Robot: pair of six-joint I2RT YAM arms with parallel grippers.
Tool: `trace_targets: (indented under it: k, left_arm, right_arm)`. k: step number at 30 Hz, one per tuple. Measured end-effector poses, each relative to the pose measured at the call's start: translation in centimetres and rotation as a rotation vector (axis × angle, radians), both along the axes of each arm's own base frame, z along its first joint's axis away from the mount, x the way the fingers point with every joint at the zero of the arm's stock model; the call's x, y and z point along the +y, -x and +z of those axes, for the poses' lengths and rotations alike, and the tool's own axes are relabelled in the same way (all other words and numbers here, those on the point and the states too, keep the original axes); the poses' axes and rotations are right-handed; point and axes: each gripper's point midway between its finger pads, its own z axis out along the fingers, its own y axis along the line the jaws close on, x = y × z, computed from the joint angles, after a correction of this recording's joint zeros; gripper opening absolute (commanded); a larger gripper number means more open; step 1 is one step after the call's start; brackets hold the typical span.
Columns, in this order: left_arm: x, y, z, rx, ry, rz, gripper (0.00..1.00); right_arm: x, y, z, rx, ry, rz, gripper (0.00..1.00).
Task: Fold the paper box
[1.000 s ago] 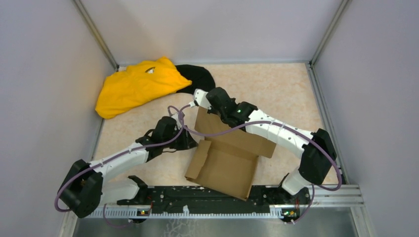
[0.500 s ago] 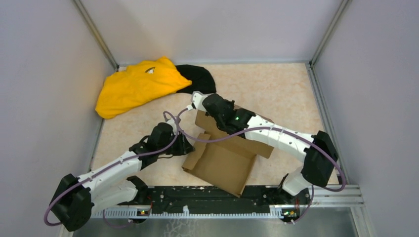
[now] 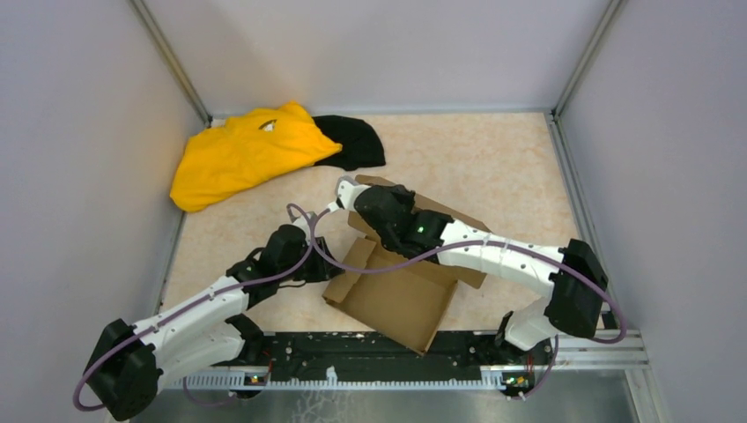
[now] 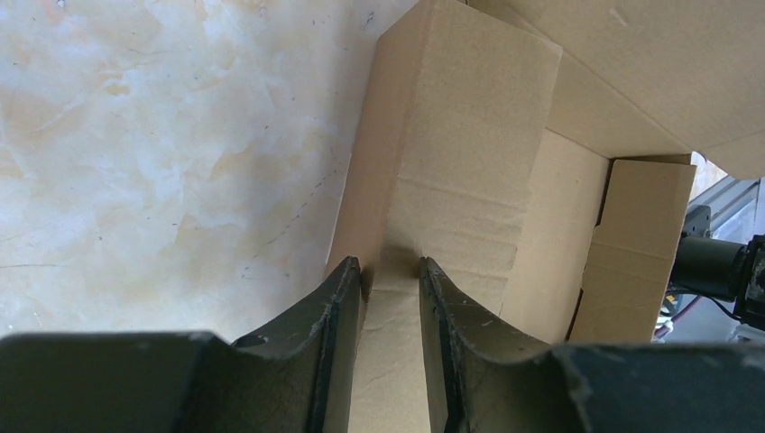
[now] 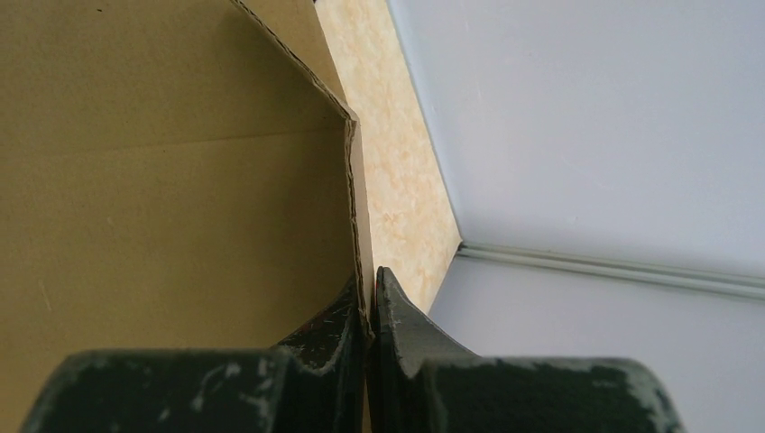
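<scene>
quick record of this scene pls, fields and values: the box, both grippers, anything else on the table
paper box: brown cardboard, partly folded, near edge of the table, left wall raised
left gripper: closed on the box's left wall
right gripper: pinched shut on a thin flap edge at the box's far side
yellow cloth: far left corner, apart from the box
black cloth: touching the yellow cloth's right side
fold: not finished

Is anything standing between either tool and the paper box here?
Nothing visible. The left tool clamps a side wall of the paper box, the right tool pinches its far panel's edge. The yellow cloth and black cloth lie apart in the far-left corner.
</scene>
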Motion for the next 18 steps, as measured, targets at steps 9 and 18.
trace_targets:
  k: [9, 18]
  left_arm:
    - [-0.2, 0.0, 0.0, -0.012, -0.008, -0.001, 0.37]
    - [-0.5, 0.0, -0.2, -0.023, -0.020, -0.005, 0.39]
  right_arm:
    - [1.0, 2.0, 0.7, -0.053, 0.027, 0.003, 0.05]
    - [1.4, 3.5, 0.6, -0.106, 0.027, -0.017, 0.04]
